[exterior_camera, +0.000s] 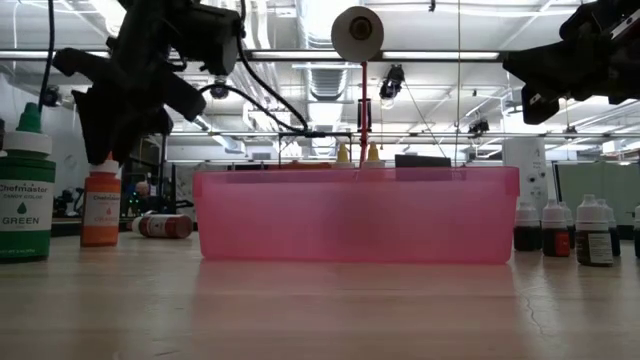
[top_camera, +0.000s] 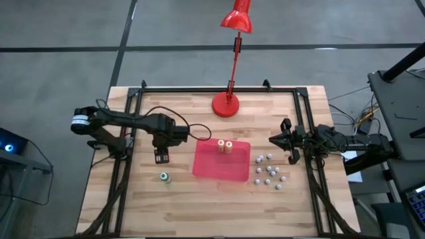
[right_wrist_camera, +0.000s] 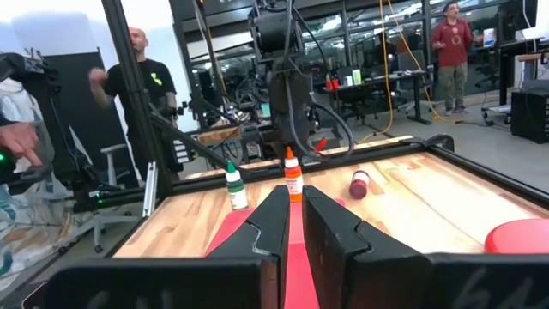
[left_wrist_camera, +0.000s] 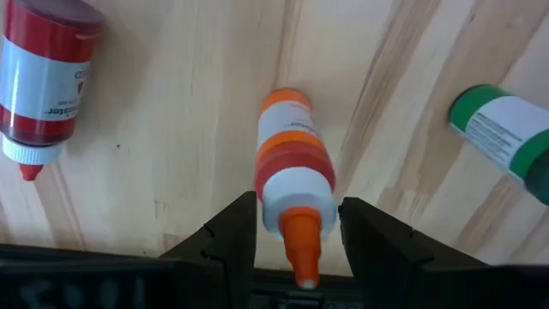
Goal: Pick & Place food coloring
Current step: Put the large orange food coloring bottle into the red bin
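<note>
From above, the left gripper [top_camera: 161, 154] hangs over the surface [top_camera: 199, 212] left of the red tray [top_camera: 211, 169], where two yellow-capped bottles [top_camera: 224, 147] stand. A green-capped bottle [top_camera: 164, 176] stands nearer the front.

At table height, an orange bottle [exterior_camera: 101, 205] stands below that gripper.

The left wrist camera shows fingers [left_wrist_camera: 232, 236] on both sides of the orange cap, released, not pressing.

The right gripper [right_wrist_camera: 292, 225] is clenched, empty, at the right edge.
</note>
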`<control>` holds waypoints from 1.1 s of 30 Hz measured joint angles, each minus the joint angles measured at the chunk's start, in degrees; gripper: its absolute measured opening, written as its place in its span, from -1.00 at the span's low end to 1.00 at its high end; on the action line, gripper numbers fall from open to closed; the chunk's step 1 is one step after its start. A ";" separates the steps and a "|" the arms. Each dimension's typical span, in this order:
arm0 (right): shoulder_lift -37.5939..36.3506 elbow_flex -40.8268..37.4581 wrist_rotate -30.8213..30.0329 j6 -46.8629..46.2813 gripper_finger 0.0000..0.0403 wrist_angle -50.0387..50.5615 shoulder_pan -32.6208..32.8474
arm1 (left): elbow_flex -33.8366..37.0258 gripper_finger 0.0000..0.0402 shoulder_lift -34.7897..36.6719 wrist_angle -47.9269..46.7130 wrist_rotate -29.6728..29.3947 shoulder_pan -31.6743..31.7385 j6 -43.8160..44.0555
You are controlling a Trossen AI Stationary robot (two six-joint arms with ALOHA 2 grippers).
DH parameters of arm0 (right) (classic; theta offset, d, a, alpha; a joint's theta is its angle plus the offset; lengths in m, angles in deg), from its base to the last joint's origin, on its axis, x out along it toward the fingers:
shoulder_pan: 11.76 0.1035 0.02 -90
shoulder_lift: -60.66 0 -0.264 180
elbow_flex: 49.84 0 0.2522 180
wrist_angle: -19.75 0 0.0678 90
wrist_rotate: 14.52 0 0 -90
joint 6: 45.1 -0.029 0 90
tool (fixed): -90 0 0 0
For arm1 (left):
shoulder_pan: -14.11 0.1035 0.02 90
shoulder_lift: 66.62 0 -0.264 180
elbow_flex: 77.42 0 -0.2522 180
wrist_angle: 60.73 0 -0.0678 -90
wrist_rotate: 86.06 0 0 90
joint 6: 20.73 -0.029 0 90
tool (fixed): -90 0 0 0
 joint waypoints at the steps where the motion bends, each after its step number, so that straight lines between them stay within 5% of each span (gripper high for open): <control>1: 0.00 0.00 0.00 0.01 -0.86 0.00 0.00 | 0.26 -0.30 -0.21 0.07 0.01 0.00 0.01; 33: 0.00 0.00 0.02 -0.01 -0.86 0.02 0.00 | 0.61 -0.51 -1.15 -0.01 -0.57 0.02 3.37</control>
